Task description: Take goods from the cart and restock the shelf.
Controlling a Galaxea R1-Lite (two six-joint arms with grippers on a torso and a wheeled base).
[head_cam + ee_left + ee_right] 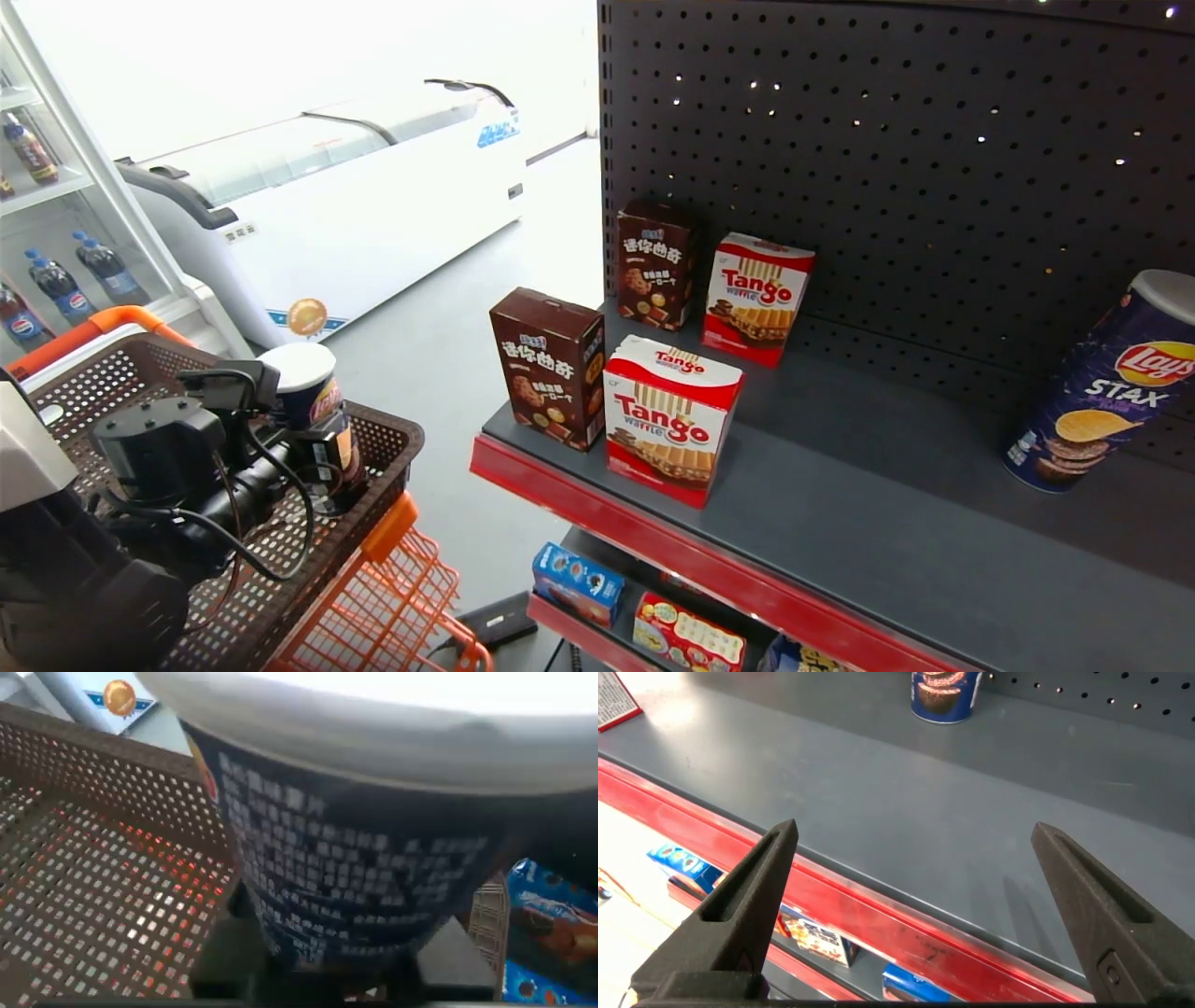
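Note:
A dark blue chip can with a white lid stands upright in my left gripper, which is shut on its lower body inside the brown cart basket. Seen from the left wrist, the can looms close, with the basket's perforated wall behind it. My right gripper is open and holds nothing, hovering over the front of the grey shelf board. A second blue chip can stands at the shelf's back right, also seen from the right wrist.
Two brown cookie boxes and two red-and-white wafer boxes stand on the shelf's left part. The shelf has a red front edge and pegboard back. Lower shelves hold boxes. The orange cart frame sits below the basket.

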